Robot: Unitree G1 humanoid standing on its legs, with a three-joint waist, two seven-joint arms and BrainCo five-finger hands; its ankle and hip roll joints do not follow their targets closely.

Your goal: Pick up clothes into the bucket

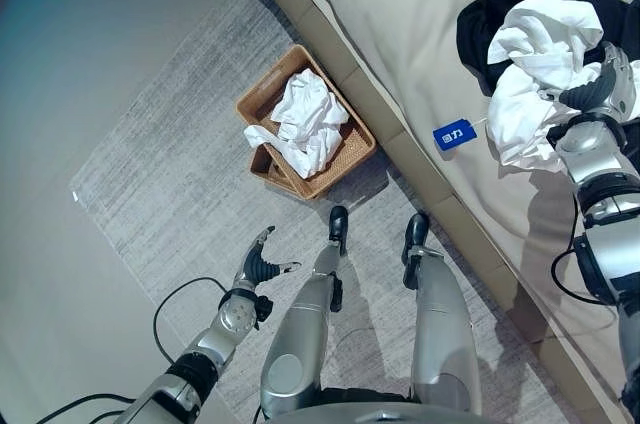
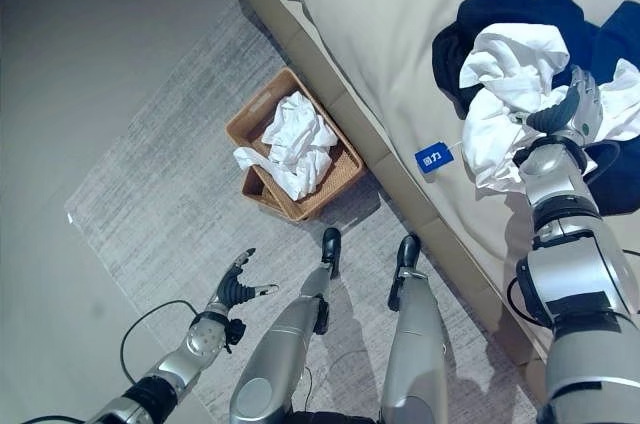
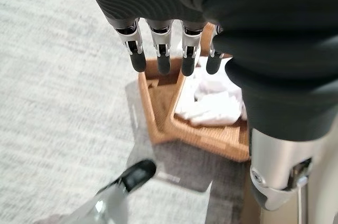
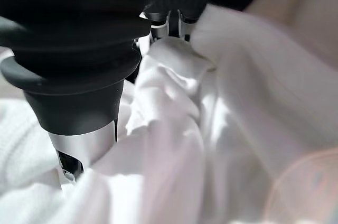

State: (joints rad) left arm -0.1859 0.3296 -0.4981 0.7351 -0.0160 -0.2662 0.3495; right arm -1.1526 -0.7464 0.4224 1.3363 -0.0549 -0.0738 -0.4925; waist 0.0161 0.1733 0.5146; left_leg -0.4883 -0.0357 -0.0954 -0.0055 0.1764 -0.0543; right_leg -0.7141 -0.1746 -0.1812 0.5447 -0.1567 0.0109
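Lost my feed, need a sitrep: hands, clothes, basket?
Right hand buried in white garment on bed, grip unclear. Left hand open, idle above rug. Basket holds white clothes. Nothing blocking.

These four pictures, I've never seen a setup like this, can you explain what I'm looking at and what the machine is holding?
It is a humanoid robot looking down at its own work. Two pictures come from cameras in its head, two from cameras on its wrists. On the floor rug stands a woven basket with white clothes in it. Beside it is a bed with a pile of white clothing and dark clothing. The right hand is buried in the white pile, its fingers hidden by cloth. The left hand hangs open above the rug, holding nothing.
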